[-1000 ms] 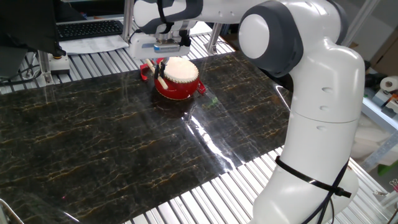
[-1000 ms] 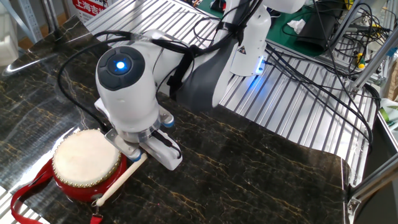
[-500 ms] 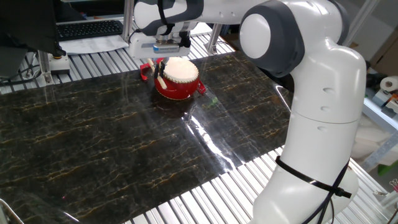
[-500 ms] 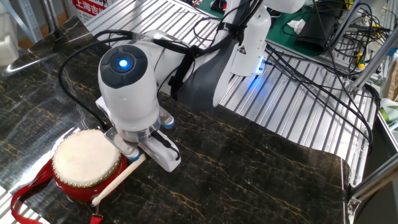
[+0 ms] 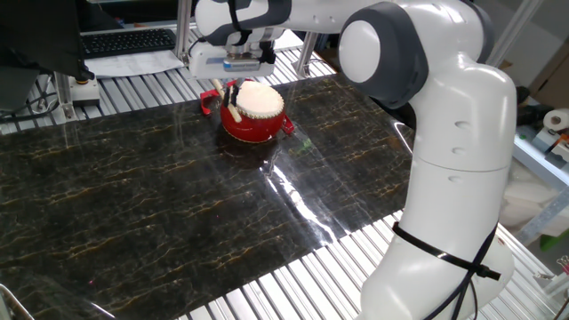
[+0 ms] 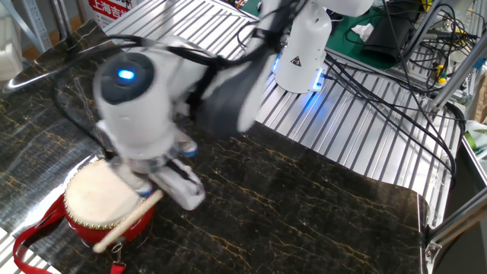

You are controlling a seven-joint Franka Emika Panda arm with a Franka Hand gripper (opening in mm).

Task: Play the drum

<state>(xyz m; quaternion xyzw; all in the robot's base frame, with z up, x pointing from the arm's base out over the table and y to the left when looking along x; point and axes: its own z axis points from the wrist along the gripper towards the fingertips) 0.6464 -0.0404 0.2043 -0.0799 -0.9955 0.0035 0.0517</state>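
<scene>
The drum [image 5: 254, 113] is small and round, with a red body, a cream-white top skin and red side handles. It sits at the far side of the dark marble-patterned mat [image 5: 160, 204]. In the other fixed view the drum [image 6: 95, 202] is at the lower left. My gripper [image 5: 233, 87] hangs over the drum's left rim, shut on a thin light wooden stick [image 6: 128, 221]. The stick lies across the drum's near edge. The gripper [image 6: 146, 190] is motion-blurred in the other fixed view.
A red strap [image 6: 30, 236] trails from the drum on the mat. A keyboard [image 5: 124, 42] and papers lie behind the table. Slatted metal table surface [image 6: 358, 129] surrounds the mat. Cables [image 6: 403, 84] and the robot base [image 6: 300, 53] stand at the far side.
The gripper with the stick has swung over toward the drum head; the arm is blurred from fast motion. The stick's free end has shifted left along the drum's edge.
</scene>
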